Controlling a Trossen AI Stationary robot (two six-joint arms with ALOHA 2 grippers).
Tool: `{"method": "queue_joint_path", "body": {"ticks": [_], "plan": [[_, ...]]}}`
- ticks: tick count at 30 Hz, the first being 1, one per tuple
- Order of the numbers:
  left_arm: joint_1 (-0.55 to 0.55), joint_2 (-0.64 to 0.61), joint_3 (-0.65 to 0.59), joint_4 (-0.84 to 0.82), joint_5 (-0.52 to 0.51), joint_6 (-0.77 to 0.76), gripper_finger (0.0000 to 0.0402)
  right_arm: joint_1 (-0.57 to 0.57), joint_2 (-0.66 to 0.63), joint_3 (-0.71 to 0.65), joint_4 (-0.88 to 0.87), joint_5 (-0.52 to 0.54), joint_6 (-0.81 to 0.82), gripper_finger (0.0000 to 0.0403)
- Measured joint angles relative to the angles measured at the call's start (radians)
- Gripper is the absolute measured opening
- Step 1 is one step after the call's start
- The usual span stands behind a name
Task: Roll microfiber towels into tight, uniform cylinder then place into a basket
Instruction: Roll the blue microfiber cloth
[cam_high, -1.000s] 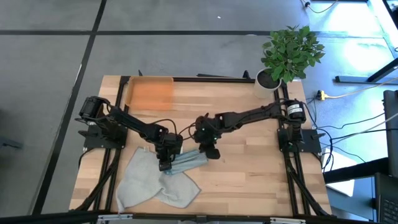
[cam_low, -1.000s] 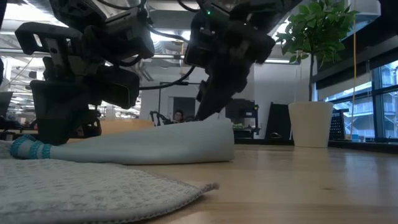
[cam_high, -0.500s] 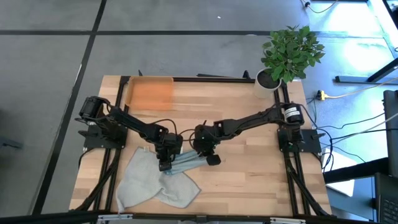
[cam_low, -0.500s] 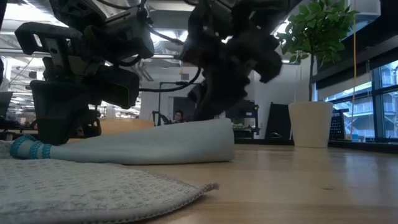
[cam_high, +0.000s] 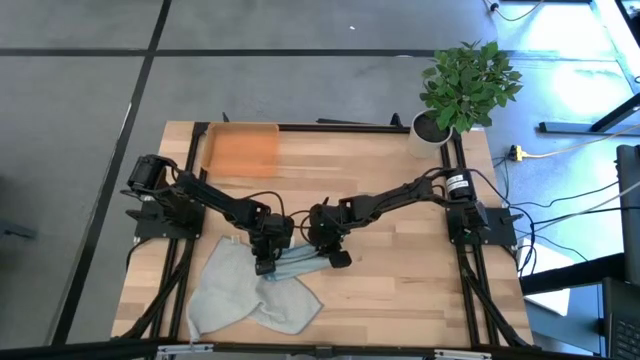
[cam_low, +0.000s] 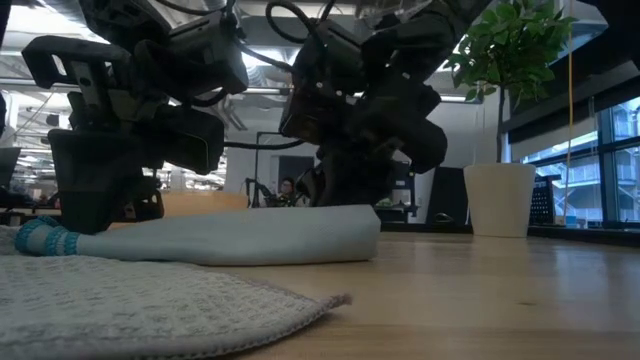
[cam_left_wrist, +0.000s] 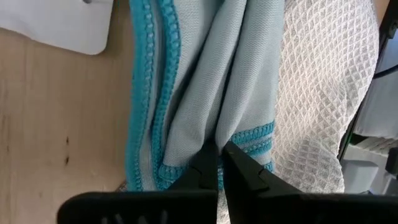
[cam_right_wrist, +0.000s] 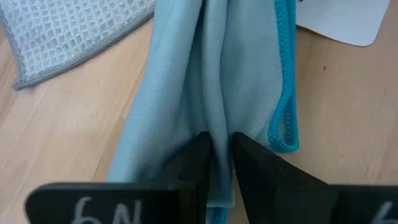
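We note the rolled light teal-blue microfiber towel lying on the wooden tabletop, well apart from the shallow orange basket. Left gripper and right gripper each pinch one end.

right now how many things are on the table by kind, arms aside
microfiber towels: 2, the teal-blue towel pinched by both grippers, the grey-green towel lying flat
orange basket: 1
potted plant: 1
total: 4
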Motion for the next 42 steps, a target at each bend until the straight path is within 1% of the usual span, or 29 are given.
{"method": "queue_joint_path", "body": {"ticks": [6, 9, 12, 16, 18, 20, 22, 23, 29, 35, 38, 42], "plan": [[-0.003, -0.001, 0.0, 0.002, 0.001, 0.058, 0.0, -0.001, 0.002, 0.0, 0.007, 0.0, 0.001, 0.0074], [-0.005, -0.002, 0.0, 0.003, -0.004, 0.046, 0.0003, -0.001, 0.002, 0.0, 0.007, 0.0, 0.002, 0.0074], [-0.005, -0.001, -0.001, 0.004, -0.01, 0.034, 0.0019, -0.001, 0.002, 0.0, 0.007, 0.0, 0.002, 0.0074], [-0.005, -0.001, -0.001, 0.006, -0.01, 0.034, 0.0053, -0.001, 0.003, 0.0, 0.007, 0.0, 0.002, 0.0074], [-0.005, -0.001, -0.001, 0.007, -0.006, 0.066, 0.0068, -0.001, 0.003, 0.0, 0.007, 0.001, 0.002, 0.0074], [0.005, 0.0, -0.001, 0.007, 0.017, 0.119, 0.0074, -0.001, 0.003, 0.0, 0.007, 0.002, 0.009, 0.0074], [0.012, -0.01, -0.001, 0.007, 0.047, 0.117, 0.0075, -0.001, 0.003, 0.0, 0.007, 0.003, 0.018, 0.0074], [0.011, -0.016, 0.0, 0.005, 0.043, 0.119, 0.0074, -0.003, 0.003, 0.0, 0.007, 0.003, 0.03, 0.0074], [0.011, -0.092, 0.02, -0.073, -0.035, 0.147, 0.0069, -0.013, 0.003, 0.0, 0.0, 0.003, 0.081, 0.0074], [0.011, -0.185, 0.045, -0.232, -0.195, 0.147, 0.0069, -0.021, 0.003, -0.001, -0.006, 0.0, 0.085, 0.0074], [0.002, -0.233, 0.046, -0.255, -0.247, 0.14, 0.0069, -0.022, 0.003, -0.001, -0.01, 0.002, 0.085, 0.0074], [-0.049, -0.271, 0.047, -0.247, -0.33, 0.132, 0.0069, -0.029, 0.001, -0.001, -0.015, 0.002, 0.101, 0.0074]]}}
